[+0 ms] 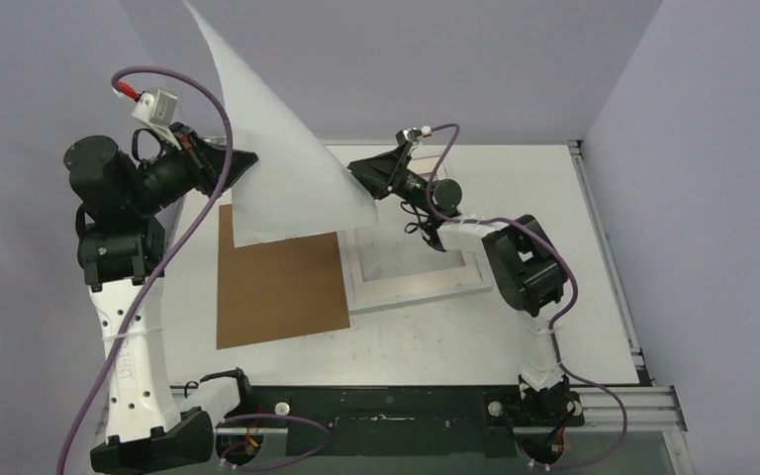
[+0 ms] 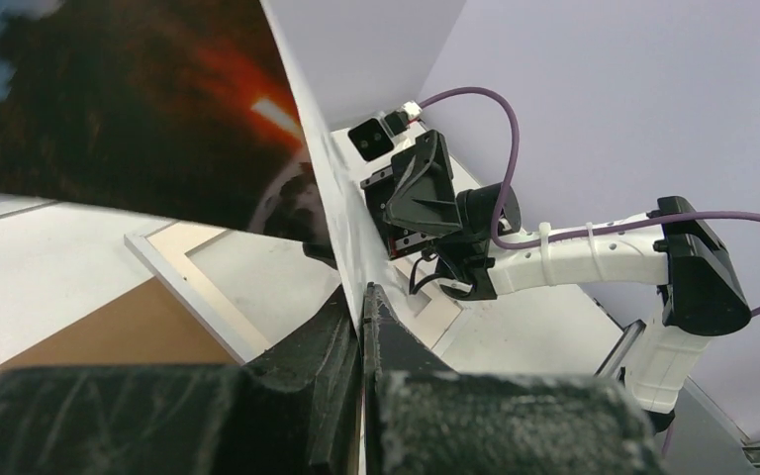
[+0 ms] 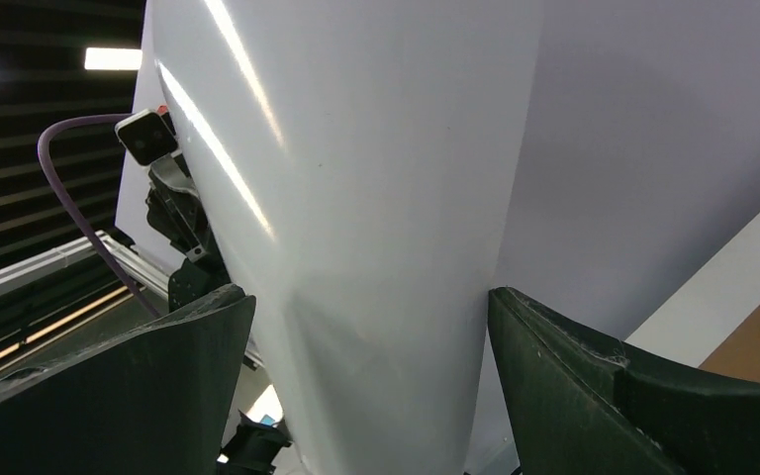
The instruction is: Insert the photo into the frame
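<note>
The photo (image 1: 277, 148) hangs in the air as a large curved sheet, its white back toward the top camera. Its dark sunset print (image 2: 109, 109) shows in the left wrist view. My left gripper (image 1: 242, 158) is shut on the photo's left edge, the sheet pinched between the fingertips (image 2: 364, 297). My right gripper (image 1: 361, 180) is open at the photo's lower right corner. The white sheet (image 3: 356, 198) lies between its wide-apart fingers (image 3: 139, 376). The white frame (image 1: 411, 299) lies flat on the table below the right arm.
A brown backing board (image 1: 277, 282) lies flat left of the frame, partly under the raised photo. The table's right side has a metal rail (image 1: 604, 257). Grey walls stand on three sides.
</note>
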{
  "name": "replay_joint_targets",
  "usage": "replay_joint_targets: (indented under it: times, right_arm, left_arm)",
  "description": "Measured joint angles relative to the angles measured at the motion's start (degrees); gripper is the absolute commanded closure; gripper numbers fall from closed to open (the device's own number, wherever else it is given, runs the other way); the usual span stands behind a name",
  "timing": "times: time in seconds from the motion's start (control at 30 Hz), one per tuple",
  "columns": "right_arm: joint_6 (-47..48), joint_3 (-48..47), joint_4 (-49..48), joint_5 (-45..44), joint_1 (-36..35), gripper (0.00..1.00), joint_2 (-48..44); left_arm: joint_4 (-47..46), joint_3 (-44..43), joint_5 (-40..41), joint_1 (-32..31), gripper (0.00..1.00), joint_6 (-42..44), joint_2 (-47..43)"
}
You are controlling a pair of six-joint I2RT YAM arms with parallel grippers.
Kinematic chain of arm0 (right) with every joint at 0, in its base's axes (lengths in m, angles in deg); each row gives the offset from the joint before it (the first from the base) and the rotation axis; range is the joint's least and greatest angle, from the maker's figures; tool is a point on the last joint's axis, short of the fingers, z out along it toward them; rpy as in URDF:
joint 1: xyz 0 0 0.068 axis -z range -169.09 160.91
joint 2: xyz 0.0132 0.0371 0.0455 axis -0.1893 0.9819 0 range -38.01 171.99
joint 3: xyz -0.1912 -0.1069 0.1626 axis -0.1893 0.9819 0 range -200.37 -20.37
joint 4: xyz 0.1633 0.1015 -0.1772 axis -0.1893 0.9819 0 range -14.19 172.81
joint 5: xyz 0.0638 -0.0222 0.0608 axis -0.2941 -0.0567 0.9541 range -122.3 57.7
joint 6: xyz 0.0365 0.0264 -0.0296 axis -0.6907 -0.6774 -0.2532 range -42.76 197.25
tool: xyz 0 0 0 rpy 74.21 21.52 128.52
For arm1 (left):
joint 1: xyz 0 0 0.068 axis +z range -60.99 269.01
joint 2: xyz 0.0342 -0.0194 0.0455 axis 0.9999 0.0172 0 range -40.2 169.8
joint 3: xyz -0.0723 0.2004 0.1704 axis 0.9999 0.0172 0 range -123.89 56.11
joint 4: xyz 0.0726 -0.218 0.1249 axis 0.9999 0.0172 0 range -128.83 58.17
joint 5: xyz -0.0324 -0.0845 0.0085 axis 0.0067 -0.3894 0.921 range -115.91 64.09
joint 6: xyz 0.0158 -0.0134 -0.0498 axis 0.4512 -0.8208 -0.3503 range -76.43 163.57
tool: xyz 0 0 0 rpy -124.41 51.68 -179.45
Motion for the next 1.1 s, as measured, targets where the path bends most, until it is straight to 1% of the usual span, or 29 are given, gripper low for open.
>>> replay_joint_targets:
  times: [0.07,0.17,0.23,0.57,0.77,0.97,1.1]
  right_arm:
    - [-0.3,0.0,0.1,0.5,-0.3,0.09,0.0]
    - [-0.6,0.0,0.1,0.9,-0.4,0.03,0.0]
    - [-0.8,0.5,0.0,0.9,-0.3,0.02,-0.2]
    - [-0.3,5.6,0.1,-0.5,1.7,0.03,-5.5]
    - [-1.4,5.7,-1.4,-1.8,1.0,0.04,-5.6]
    - [-1.6,5.9,-1.6,-1.7,0.0,0.04,-5.6]
    - [-1.2,6.5,-1.6,-0.6,0.0,0.06,-5.5]
  left_arm:
    - [0.2,0.3,0.0,0.0,1.0,0.4,0.0]
    - [0.9,0.5,-0.1,0.0,1.0,0.9,0.0]
    - [1.6,0.6,-0.1,0.0,1.0,1.3,0.0]
    - [6.1,0.9,2.0,0.8,1.0,5.6,0.7]
    - [9.4,0.9,3.3,0.8,1.0,9.3,2.8]
    - [11.6,0.7,4.4,0.9,1.0,11.3,3.8]
    - [13.8,-2.8,4.4,0.9,1.0,11.2,5.7]
